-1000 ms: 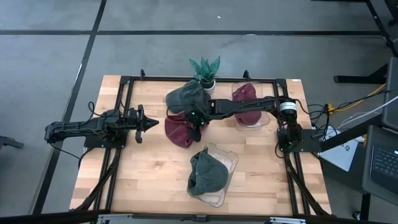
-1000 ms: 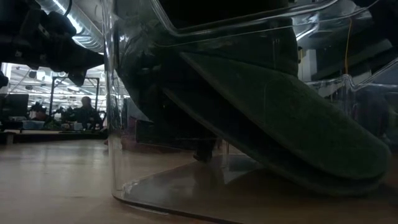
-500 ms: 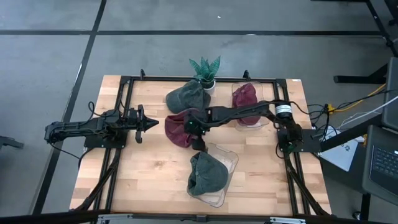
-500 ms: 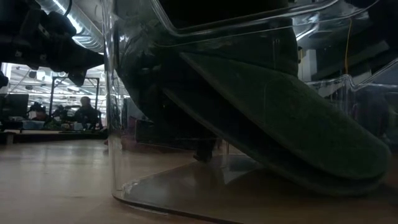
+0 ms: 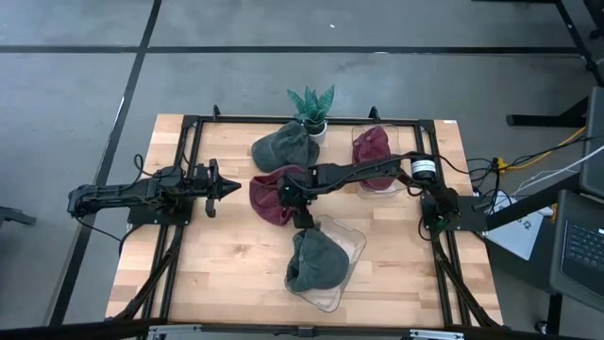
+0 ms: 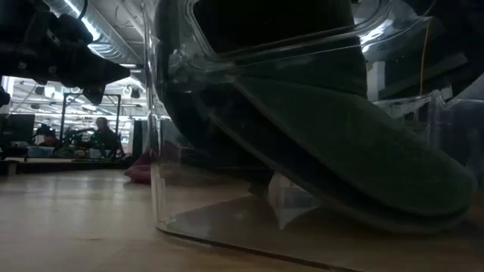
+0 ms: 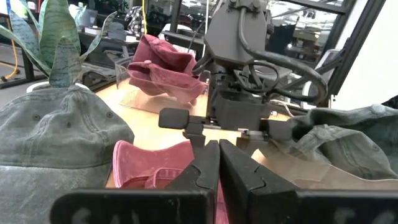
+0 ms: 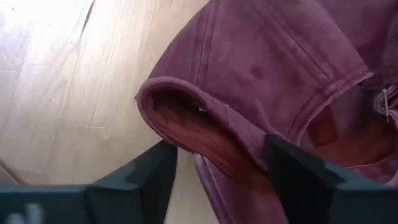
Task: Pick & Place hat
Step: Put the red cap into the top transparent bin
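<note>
My right claw [image 8: 214, 180] is spread wide over the maroon hat [image 8: 280, 81], nothing gripped. Soft, light, floppy cloth; I'd pinch the folded rim.

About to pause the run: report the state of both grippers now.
Left gripper: shut, empty, waiting at the table's left.
Right gripper: open, jaws straddling the maroon hat, not gripping yet.

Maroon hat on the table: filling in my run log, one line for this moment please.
right tool: open, astride maroon hat brim | left tool: shut, waiting at table's left | green hat: in clear bin
</note>
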You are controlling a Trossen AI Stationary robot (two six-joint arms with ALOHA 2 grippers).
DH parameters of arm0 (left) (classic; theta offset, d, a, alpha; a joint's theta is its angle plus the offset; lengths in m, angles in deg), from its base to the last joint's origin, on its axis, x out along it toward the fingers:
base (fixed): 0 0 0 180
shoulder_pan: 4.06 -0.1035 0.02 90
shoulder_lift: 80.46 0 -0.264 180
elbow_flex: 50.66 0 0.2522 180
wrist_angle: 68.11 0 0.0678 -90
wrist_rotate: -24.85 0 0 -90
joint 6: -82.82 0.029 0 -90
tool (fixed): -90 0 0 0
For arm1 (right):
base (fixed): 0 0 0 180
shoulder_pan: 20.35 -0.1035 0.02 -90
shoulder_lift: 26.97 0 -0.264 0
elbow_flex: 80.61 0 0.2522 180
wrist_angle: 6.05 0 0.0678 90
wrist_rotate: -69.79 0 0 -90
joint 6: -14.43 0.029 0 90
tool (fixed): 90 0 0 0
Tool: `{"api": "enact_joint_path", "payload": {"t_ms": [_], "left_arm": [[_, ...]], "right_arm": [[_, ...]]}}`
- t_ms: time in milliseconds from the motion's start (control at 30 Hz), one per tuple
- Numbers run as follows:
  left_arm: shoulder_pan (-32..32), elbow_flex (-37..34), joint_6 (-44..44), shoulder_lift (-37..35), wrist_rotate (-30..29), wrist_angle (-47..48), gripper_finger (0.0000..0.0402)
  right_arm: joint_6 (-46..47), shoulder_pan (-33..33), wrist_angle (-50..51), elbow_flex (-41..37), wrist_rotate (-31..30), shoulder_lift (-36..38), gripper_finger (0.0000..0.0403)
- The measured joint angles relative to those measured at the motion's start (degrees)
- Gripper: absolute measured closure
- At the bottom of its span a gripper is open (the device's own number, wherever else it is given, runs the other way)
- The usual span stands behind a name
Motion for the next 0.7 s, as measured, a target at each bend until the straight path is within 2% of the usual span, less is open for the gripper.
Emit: {"api": "enact_joint_path", "payload": {"t_ms": [400,533,700], "left_arm": [[0.02,0.0,0.02,0.01,0.01,0.0,0.0394],[0.01,0.0,0.0,0.0,0.01,0.01,0.0395],[0.02,0.0,0.0,-0.01,0.01,0.02,0.0391]], "right_arm": [[3.08,-0.08,0.03,1.7,-1.52,-0.44,0.0382],[3.24,0.01,2.91,4.73,-0.31,-0.44,0.0379],[4.16,0.83,8.78,11.05,8.06,-0.44,0.0382]]}}
